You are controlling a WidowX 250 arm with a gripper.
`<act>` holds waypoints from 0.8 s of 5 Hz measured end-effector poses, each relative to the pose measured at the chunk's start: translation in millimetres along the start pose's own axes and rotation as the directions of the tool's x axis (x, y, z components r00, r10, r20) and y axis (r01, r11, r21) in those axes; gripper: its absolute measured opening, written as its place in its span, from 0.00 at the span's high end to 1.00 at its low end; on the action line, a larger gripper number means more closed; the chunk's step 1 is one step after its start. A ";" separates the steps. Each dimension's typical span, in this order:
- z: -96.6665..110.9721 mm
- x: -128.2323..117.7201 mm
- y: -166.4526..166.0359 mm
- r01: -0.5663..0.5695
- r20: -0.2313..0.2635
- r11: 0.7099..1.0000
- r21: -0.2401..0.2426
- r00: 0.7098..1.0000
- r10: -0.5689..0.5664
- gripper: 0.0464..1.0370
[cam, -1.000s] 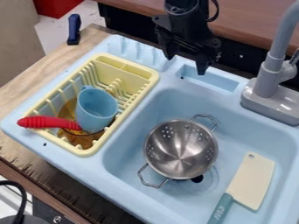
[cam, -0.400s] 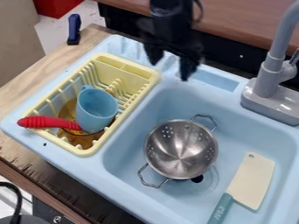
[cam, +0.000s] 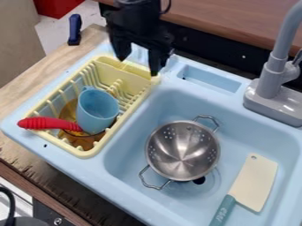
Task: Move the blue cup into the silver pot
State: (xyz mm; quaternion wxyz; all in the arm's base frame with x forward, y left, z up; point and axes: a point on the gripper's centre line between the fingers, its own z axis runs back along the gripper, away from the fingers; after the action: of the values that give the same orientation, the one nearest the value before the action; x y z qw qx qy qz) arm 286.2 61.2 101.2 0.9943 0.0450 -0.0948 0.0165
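Two parted fingers (cam: 156, 61), blue cup (cam: 97, 111) apart, seemingly lower

brown wooden counter (cam: 236, 26), whitish floor (cam: 56, 20)

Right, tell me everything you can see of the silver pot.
The pot is a round, shiny, metal-looking bowl, pierced with small holes like a colander. Two looped wire handles stick out on opposite sides. Empty and open side up, it sits in the sink, between the rack and the knife, touching neither.
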 end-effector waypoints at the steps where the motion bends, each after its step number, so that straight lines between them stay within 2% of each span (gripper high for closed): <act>1: 6.3 -18.6 25.4 -0.126 0.010 0.991 0.049 0.992 0.126 0.04; 2: 9.1 -37.5 41.6 -0.182 0.003 0.980 0.080 0.983 0.182 0.04; 3: 10.0 -58.6 47.5 -0.247 0.008 0.965 0.090 0.969 0.247 0.04; 4: 5.4 -67.1 49.1 -0.293 -0.030 0.950 0.108 0.954 0.298 0.04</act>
State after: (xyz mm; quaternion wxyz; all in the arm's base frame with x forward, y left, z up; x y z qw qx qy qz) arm 217.3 107.9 97.9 0.9790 0.0806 -0.0764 0.1709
